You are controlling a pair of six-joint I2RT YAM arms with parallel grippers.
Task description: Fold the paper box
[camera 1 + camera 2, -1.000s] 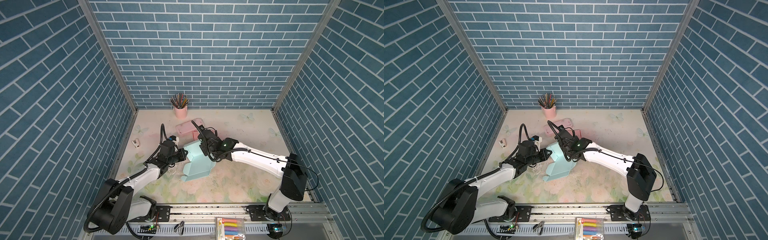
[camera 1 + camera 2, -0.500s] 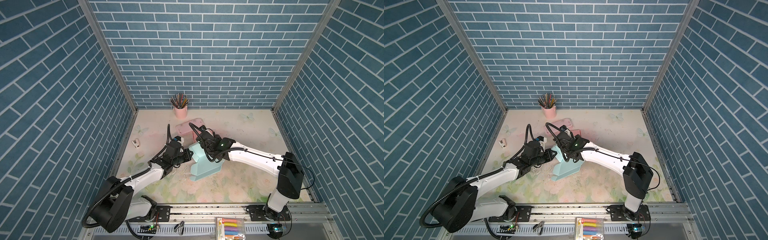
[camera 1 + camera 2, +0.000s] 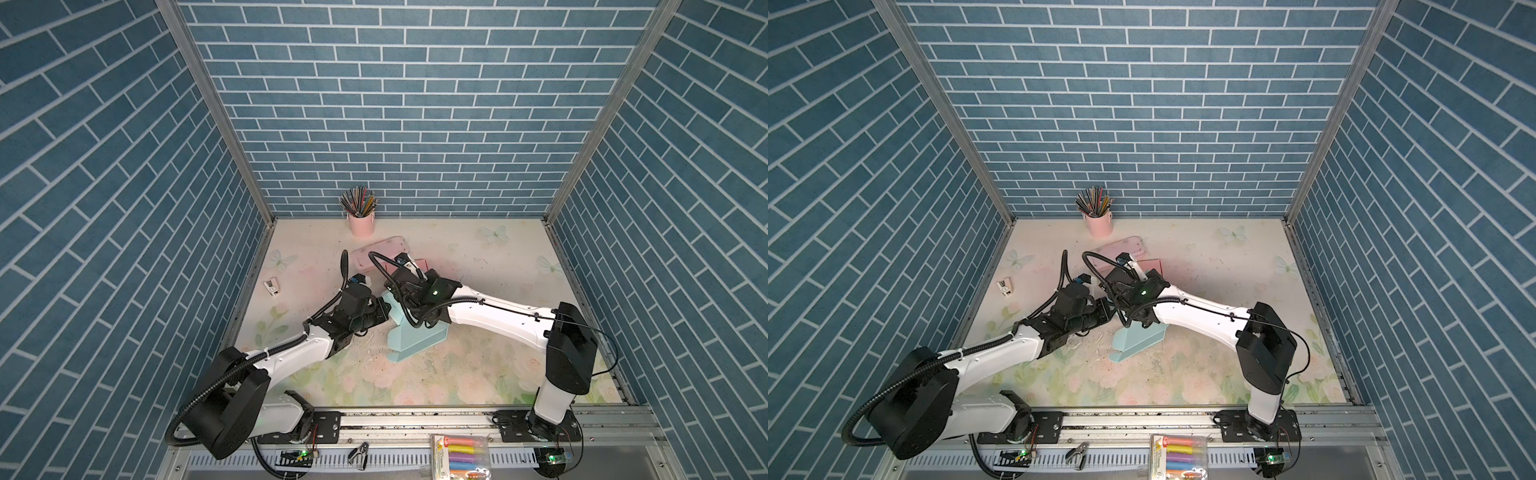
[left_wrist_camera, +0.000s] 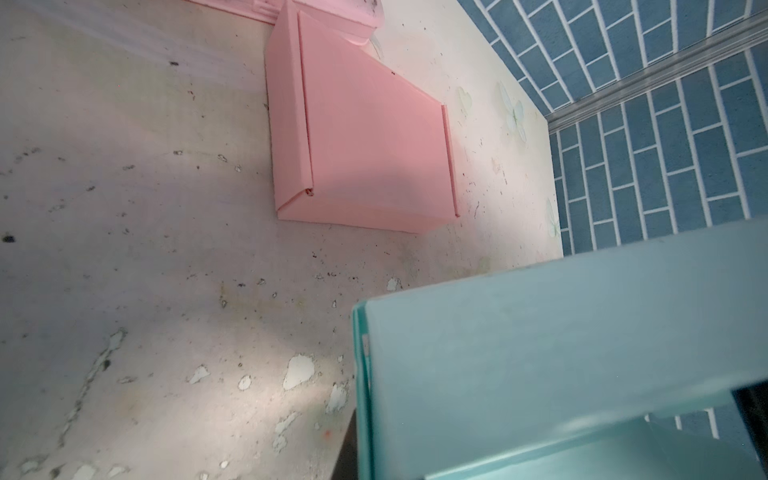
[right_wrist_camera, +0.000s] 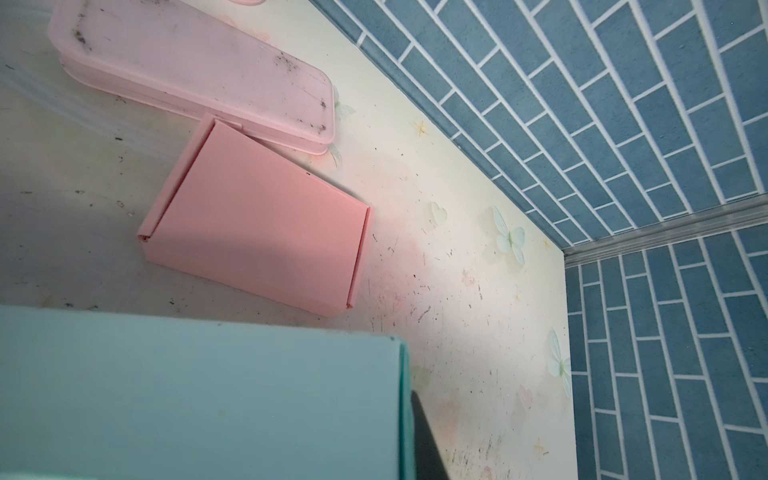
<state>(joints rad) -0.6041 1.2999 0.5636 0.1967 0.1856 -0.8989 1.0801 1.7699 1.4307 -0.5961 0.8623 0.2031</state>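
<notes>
On the counter (image 3: 498, 374), left hand (image 3: 382, 311) and right hand (image 3: 402, 305) each pinch the teal paper box (image 3: 417, 338), mid-fold I'd say; next, that raised wall wants creasing inward.

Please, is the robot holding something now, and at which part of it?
Both hold the teal paper box: the left gripper and the right gripper are each shut on a side edge of its raised panel, apparently at opposite ends.

Bright, even light (soft shadows) — blurred close-ups
</notes>
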